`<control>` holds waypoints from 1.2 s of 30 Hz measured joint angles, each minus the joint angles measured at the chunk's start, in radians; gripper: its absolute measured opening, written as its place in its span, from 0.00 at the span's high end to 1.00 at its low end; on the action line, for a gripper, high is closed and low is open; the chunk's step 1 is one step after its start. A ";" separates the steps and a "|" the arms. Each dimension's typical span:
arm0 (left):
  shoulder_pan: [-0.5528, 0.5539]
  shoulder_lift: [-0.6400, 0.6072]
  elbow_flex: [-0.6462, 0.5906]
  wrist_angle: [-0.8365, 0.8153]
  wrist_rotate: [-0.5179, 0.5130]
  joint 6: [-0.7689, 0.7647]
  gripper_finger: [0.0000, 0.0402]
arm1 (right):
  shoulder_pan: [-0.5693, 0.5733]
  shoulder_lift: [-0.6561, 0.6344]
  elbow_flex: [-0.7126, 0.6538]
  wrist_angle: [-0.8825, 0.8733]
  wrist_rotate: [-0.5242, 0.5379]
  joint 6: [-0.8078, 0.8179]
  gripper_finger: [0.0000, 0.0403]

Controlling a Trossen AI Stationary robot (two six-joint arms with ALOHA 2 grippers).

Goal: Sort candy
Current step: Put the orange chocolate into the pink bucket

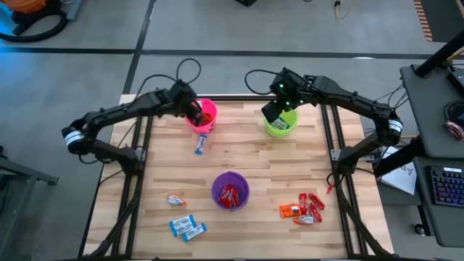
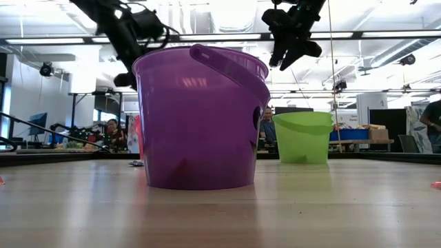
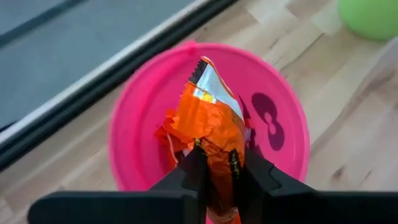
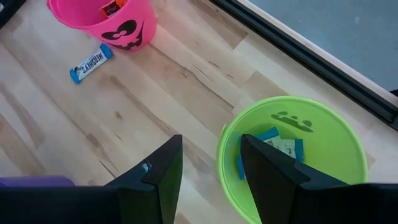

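Note:
My left gripper (image 3: 217, 163) is shut on an orange candy (image 3: 208, 118) above the pink cup (image 1: 205, 116), which stands at the table's far side with more orange candy (image 3: 168, 138) inside. My right gripper (image 4: 211, 165) hangs open above the left rim of the green cup (image 4: 323, 137), which holds blue candies (image 4: 273, 146). The purple cup (image 1: 230, 191) in the middle holds red candies. Loose on the table lie a blue candy (image 1: 200, 143), more blue ones (image 1: 187, 227) at the near left, and red and orange ones (image 1: 304, 208) at the near right. My left gripper pinches one end of the orange candy (image 3: 219, 163) between its two fingers. The fingers slant down from the table's left side. The rest of the crumpled wrapper sticks out past the fingertips, lifted clear over the pink cup's mouth.
A small orange-and-white candy (image 1: 176, 200) lies left of the purple cup. Black frame rails (image 1: 138, 167) run along the table's left, right and far sides. Bare wood lies between the three cups. People sit in the room beyond the far edge (image 2: 265, 124).

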 joint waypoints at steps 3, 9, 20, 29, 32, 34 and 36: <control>0.000 0.036 0.017 -0.001 0.002 0.000 0.88 | 0.004 0.000 0.000 -0.003 -0.002 0.001 0.61; 0.000 0.055 0.080 -0.037 0.001 0.007 0.74 | 0.009 0.000 0.000 -0.009 -0.010 0.007 0.61; -0.017 0.030 0.220 -0.251 0.091 0.035 0.57 | 0.030 -0.005 0.000 -0.081 -0.180 0.079 0.61; -0.184 -0.169 0.151 -0.188 0.249 0.008 0.61 | 0.237 -0.005 0.000 -0.292 -0.264 0.327 0.61; -0.257 -0.243 0.111 -0.147 0.239 -0.058 0.62 | 0.322 -0.004 -0.005 -0.291 -0.262 0.433 0.61; -0.303 -0.281 0.085 -0.112 0.216 -0.108 0.63 | 0.376 0.000 -0.006 -0.295 -0.253 0.498 0.60; -0.347 -0.314 0.057 -0.073 0.188 -0.143 0.63 | 0.427 0.005 -0.012 -0.296 -0.237 0.573 0.58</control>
